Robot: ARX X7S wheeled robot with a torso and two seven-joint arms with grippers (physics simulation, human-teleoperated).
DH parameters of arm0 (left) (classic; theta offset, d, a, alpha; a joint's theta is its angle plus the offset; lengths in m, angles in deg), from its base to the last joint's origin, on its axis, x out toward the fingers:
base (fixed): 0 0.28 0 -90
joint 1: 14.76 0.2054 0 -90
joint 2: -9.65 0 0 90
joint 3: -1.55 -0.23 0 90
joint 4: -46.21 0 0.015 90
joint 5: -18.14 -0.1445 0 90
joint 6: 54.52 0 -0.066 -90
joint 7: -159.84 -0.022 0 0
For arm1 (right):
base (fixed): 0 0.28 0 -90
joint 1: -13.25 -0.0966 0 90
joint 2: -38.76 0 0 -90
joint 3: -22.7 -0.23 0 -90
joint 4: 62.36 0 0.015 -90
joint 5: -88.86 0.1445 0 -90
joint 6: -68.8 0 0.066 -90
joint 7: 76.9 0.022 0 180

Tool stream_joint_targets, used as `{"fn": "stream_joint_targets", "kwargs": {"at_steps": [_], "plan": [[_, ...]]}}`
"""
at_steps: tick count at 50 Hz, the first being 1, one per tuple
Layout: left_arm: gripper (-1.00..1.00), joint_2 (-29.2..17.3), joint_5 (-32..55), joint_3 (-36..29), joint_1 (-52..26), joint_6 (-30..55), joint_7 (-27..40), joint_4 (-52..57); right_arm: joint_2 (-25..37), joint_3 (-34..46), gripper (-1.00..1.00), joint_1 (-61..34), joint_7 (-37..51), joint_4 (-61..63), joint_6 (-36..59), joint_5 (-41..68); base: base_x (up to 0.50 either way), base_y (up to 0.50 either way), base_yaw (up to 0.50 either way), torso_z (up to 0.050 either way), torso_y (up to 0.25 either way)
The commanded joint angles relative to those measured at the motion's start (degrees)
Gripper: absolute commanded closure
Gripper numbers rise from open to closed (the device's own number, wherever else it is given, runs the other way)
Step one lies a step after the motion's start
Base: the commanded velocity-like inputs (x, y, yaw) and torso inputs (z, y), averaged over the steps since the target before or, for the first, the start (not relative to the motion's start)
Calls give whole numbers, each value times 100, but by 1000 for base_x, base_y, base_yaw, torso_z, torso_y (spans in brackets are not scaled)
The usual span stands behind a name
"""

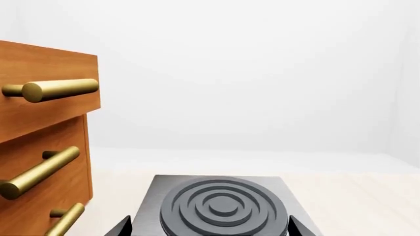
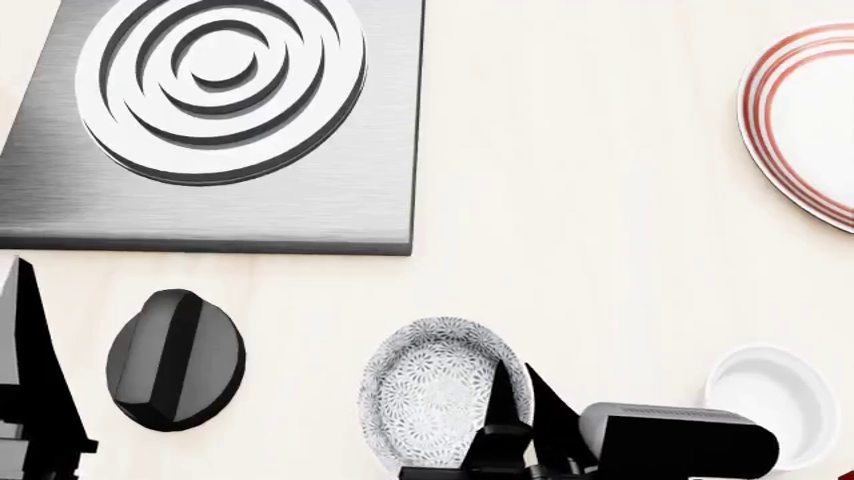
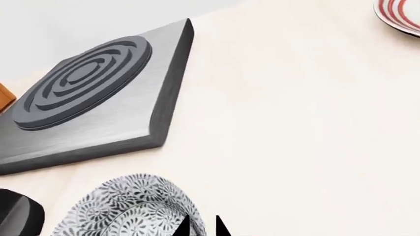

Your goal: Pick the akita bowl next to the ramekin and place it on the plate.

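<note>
Only the head view shows the ramekin point(image 2: 774, 400), lower right, beside the akita bowl point(image 2: 434, 395), whose rim sits between the right gripper's point(image 2: 518, 400) narrowly parted fingers. The left wrist view alone shows wooden drawers point(image 1: 43, 142); the left gripper's point(image 2: 27, 390) opening cannot be told.

Bright even simulator light, faint soft shadows, sharp focus throughout, no glare or blur

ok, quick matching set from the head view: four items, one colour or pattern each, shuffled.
Items:
1. akita bowl
2. ramekin
3. plate
4. knob

Looks:
A. plain glossy white
B. black
C. grey-and-white floral
D. white with red rings at the rim

Pairs: 1-C, 2-A, 3-D, 4-B
</note>
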Motion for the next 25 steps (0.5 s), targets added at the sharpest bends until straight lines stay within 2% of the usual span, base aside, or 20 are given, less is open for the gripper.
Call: {"fn": "stream_joint_targets", "kwargs": {"at_steps": [1,25], "plan": [[-100,107,-106,94,42,-5,-140,8,-134,-299,100,17,64,234,128,77,0,0,0,0,0],[-100,88,-106,58,40,-40,-108,-19,-111,-482,100,-175,360,581,233,493,0,0,0,0,0]]}}
